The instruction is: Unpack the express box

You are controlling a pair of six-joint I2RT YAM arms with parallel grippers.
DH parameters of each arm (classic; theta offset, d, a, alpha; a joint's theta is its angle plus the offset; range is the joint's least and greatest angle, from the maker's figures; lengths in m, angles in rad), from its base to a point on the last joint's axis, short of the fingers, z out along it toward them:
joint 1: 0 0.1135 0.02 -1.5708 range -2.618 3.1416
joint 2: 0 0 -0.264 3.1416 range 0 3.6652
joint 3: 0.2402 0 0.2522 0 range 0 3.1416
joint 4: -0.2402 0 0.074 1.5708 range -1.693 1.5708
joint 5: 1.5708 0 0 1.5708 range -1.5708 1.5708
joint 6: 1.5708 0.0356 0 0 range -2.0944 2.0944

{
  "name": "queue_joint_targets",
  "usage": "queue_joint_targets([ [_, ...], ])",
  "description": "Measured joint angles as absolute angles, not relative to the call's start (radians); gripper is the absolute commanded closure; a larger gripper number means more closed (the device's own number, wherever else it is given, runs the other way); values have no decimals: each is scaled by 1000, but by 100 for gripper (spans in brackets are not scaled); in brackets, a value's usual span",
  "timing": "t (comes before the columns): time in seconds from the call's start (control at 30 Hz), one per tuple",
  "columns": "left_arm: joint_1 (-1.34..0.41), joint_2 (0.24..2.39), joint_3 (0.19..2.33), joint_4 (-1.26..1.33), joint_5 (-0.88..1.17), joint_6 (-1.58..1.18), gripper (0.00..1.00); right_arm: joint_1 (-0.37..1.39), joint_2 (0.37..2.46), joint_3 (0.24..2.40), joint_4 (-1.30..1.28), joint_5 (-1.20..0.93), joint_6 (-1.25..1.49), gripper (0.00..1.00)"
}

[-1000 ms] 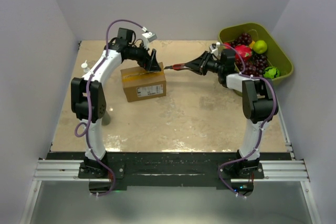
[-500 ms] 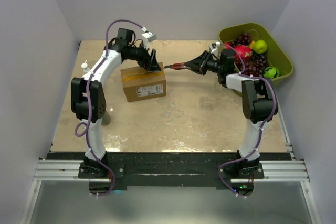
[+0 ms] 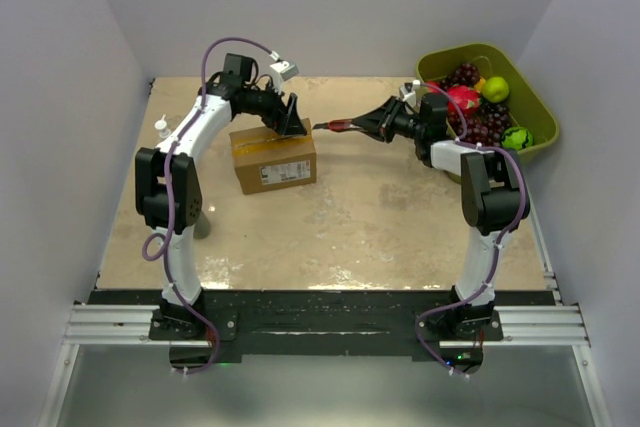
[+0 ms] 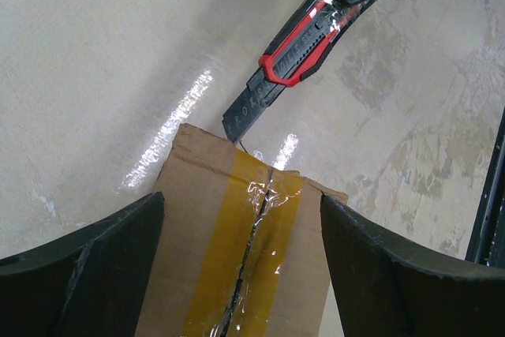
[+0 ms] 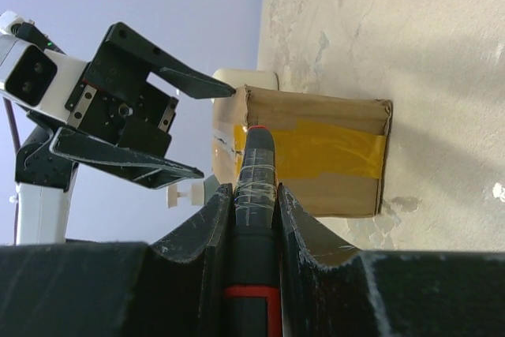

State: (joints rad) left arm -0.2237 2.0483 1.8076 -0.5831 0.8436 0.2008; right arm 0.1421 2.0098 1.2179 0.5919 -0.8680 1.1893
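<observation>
Both from the left wrist and from above is the box cutter (image 4: 292, 61) blade seen at the express box (image 4: 237, 258) taped seam; the right gripper (image 5: 252, 195) is clamped on it, the left gripper (image 3: 293, 119) spread across the box; a green basket (image 3: 535, 107) of fruit (image 3: 470, 107) sits upper right.

A: Box (image 4: 237, 258) top runs off the bottom edge in left wrist view; label print too small to read from above.

B: Knife (image 5: 254, 219) handle cut off at bottom, right wrist view. Blade tip vs tape (image 4: 245, 250): contact can't be told.

Two white-and-black arms on a black base rail, purple cables looped alongside, with black wedge-shaped fingers (image 4: 87, 270).
</observation>
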Motion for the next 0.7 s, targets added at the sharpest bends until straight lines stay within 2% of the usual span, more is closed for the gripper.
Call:
queue_joint_targets([
  [0.7, -224, 2048, 1806, -579, 842, 201, 16, 137, 2010, 1215, 617, -848, 1231, 100],
])
